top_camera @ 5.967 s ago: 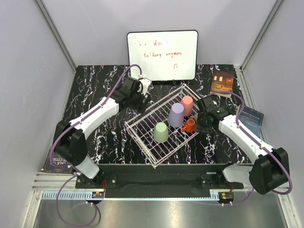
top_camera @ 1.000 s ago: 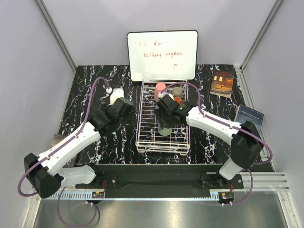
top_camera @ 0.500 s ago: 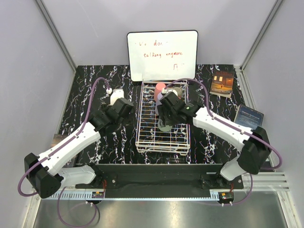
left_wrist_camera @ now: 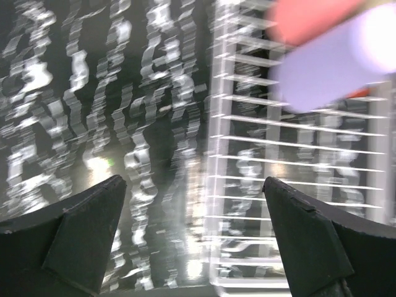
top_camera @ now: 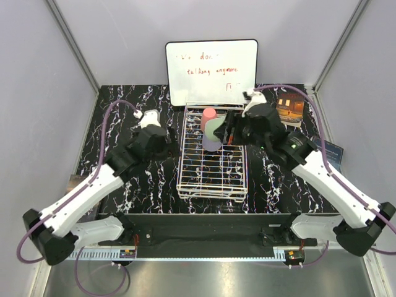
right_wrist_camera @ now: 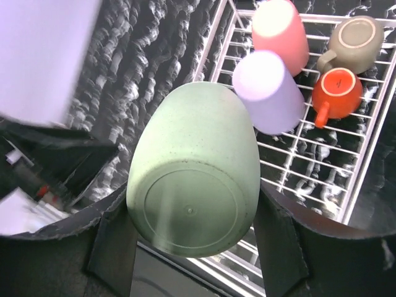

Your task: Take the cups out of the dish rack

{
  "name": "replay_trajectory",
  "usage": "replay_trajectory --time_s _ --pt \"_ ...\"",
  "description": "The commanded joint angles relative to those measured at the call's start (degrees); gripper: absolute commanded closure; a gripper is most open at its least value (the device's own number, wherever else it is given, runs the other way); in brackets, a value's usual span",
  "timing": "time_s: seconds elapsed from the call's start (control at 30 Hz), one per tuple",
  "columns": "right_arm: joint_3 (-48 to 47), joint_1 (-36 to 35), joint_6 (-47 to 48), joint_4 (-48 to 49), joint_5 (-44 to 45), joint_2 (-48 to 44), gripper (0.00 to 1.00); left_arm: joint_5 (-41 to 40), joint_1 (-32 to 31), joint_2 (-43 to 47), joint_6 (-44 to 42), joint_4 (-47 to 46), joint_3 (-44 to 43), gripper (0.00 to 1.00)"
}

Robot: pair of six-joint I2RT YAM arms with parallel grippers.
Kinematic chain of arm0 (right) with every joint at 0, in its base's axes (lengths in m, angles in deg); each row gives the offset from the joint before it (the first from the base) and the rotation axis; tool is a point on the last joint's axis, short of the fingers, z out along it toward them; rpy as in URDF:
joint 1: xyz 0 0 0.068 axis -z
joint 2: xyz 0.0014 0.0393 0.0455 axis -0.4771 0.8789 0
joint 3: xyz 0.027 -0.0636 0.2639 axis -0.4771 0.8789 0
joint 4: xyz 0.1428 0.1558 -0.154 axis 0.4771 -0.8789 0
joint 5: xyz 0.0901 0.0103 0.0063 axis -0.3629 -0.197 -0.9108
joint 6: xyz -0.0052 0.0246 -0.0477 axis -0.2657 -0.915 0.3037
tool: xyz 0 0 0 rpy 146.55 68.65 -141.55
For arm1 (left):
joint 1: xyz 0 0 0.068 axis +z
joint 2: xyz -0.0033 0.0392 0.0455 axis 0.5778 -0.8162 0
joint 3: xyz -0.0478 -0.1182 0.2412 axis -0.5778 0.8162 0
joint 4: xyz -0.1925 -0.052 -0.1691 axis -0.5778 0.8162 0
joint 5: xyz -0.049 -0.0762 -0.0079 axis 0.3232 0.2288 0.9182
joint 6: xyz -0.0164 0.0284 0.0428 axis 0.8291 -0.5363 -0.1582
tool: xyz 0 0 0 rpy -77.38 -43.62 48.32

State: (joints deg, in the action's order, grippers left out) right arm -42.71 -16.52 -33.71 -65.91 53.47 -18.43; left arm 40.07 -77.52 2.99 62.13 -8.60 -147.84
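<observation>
1. Over the far half of the dish rack [top_camera: 180, 162], the right hand [right_wrist_camera: 194, 204] grips the pale green cup [right_wrist_camera: 198, 136] by its sides, with the base turned toward the wrist camera. The cup looks lifted off the grid.
2. My judgement is that the step in hand is carrying this cup out of the rack. Four more sit bases up at the rack's far end: the lavender cup [right_wrist_camera: 270, 91], the pink cup [right_wrist_camera: 279, 32], the beige-grey cup [right_wrist_camera: 354, 41] and the orange cup [right_wrist_camera: 335, 91].
3. The left hand [left_wrist_camera: 192, 180] is spread wide and holds nothing. It hovers by the rack's left rail, over the counter [top_camera: 124, 111].
4. The next move probably calls for bringing the green cup to the open left hand. It should then be gripped by the left hand before the right fingers loosen. The lavender cup is close by and easy to knock.
5. Several things are hard to make out:
   - The left wrist view is smeared by motion.
   - In the top view the right hand covers the beige-grey and orange cups.
   - The green cup's mouth is turned away.
   - I cannot tell whether the green cup touches the lavender one.
</observation>
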Motion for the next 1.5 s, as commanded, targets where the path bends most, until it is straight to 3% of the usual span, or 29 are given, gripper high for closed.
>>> replay_trajectory --time_s 0.0,0.03,0.13,0.27,0.3,0.4,0.7,0.83,1.17,1.23,1.27,1.3,1.37,1.4,1.43,1.47 --pt "7.3 9.3 -7.9 15.0 -16.5 -3.7 1.00 10.8 0.9 8.4 0.9 -16.0 1.9 0.01" --pt "9.1 11.2 -10.7 18.1 -24.0 -4.3 1.00 12.7 1.6 9.7 1.3 -18.3 2.7 0.01" --pt "16.0 15.0 -17.7 31.4 -35.9 -6.0 1.00 20.6 4.2 13.4 3.6 -26.6 6.1 0.01" --pt "24.1 16.5 -28.3 50.1 -45.4 -4.7 1.00 34.0 7.3 15.2 7.9 -41.0 10.9 0.03" --pt "25.5 16.6 -30.7 58.8 -46.5 -4.5 1.00 35.5 7.5 15.0 9.3 -42.9 11.6 0.04" --pt "27.8 16.7 -37.8 67.8 -50.0 -1.8 1.00 39.9 7.8 13.1 10.9 -47.9 12.4 0.10" --pt "27.8 16.6 -39.7 69.4 -53.3 0.4 1.00 42.6 7.7 11.0 12.1 -53.4 12.2 0.14" --pt "27.8 16.6 -39.9 69.6 -54.8 1.1 1.00 44.1 7.7 9.8 13.0 -56.0 12.3 0.20" --pt "28.0 16.5 -42.3 72.9 -60.8 3.6 1.00 48.4 7.7 6.0 16.1 -62.2 12.9 0.68" --pt "27.7 16.4 -42.2 72.1 -61.6 4.1 1.00 49.8 7.7 4.9 15.5 -61.8 11.9 0.98" --pt "27.3 16.4 -41.2 71.1 -62.0 3.6 1.00 49.5 7.7 4.6 15.0 -60.4 11.2 1.00" --pt "26.8 16.4 -39.8 69.2 -61.9 3.4 0.98 48.2 7.7 4.3 14.2 -56.6 10.3 1.00" --pt "24.9 16.4 -34.3 61.2 -61.0 1.7 0.85 46.8 7.7 4.7 11.6 -53.0 8.2 1.00" --pt "24.2 16.4 -32.2 58.4 -60.3 0.9 0.74 45.1 7.7 4.8 10.6 -49.3 7.6 1.00" --pt "23.4 16.4 -30.0 51.8 -59.4 0.1 0.50 44.0 7.8 5.3 8.6 -47.0 5.9 1.00" --pt "21.4 16.4 -25.2 48.1 -56.6 -1.6 0.35 42.8 7.9 5.5 7.5 -44.8 5.1 1.00"
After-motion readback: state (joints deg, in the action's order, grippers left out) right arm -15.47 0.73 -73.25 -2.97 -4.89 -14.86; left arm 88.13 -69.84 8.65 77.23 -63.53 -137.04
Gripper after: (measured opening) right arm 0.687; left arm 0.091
